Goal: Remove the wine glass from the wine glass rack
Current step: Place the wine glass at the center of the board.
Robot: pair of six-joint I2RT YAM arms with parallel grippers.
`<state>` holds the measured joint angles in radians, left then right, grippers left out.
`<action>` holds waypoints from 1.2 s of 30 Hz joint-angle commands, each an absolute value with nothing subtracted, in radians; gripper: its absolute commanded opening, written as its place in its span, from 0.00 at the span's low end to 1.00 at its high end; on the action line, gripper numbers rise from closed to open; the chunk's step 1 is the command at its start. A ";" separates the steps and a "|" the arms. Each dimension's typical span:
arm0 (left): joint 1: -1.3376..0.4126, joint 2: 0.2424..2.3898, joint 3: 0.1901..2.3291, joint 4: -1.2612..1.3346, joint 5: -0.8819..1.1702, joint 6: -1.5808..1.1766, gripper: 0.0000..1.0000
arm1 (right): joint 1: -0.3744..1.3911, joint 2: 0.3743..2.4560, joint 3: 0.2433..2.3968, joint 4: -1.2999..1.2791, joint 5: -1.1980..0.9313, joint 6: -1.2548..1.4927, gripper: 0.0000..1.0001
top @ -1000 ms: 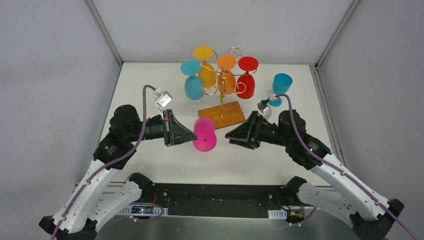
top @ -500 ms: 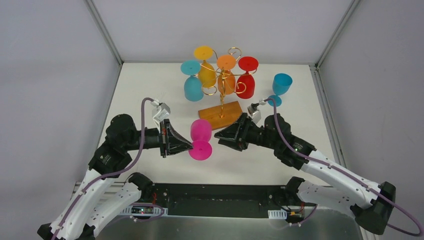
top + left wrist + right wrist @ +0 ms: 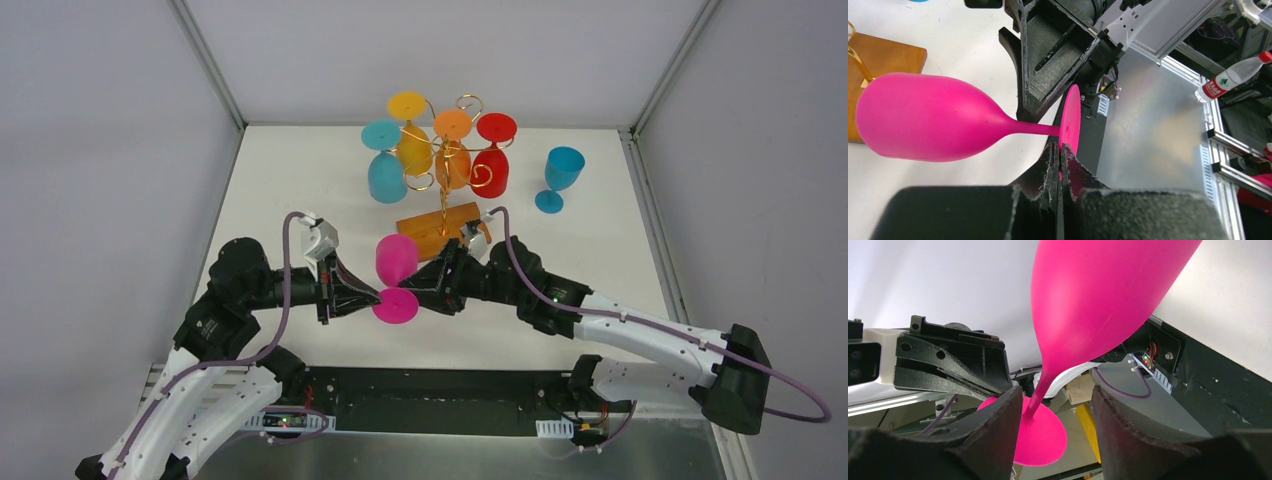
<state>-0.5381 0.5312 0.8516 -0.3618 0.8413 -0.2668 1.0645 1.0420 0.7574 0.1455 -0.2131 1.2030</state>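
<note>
We judge wine glass (image 3: 928, 117) light, slick. Left gripper (image 3: 1060, 152) pinches foot rim, right gripper (image 3: 1050, 405) gapes astride stem. Stem is best hold.

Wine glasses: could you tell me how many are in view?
6: teal, yellow, orange, red hang on the rack; blue glass stands at right; pink glass is in the left hand.

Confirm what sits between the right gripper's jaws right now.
The stem of the pink wine glass, in the right wrist view. Jaws stand open around it.
</note>
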 commanded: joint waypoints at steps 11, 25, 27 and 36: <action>-0.549 0.456 0.813 -0.350 0.870 -0.151 0.00 | 1.140 1.202 0.864 0.354 -0.190 1.292 0.54; -0.550 0.454 0.807 -0.354 0.860 -0.132 0.00 | 1.161 1.228 0.868 0.393 -0.201 1.308 0.24; -0.550 0.457 0.805 -0.354 0.860 -0.133 0.00 | 1.162 1.223 0.864 0.393 -0.202 1.308 0.18; -0.549 0.451 0.792 -0.362 0.818 -0.144 0.15 | 1.161 1.202 0.841 0.394 -0.201 1.299 0.00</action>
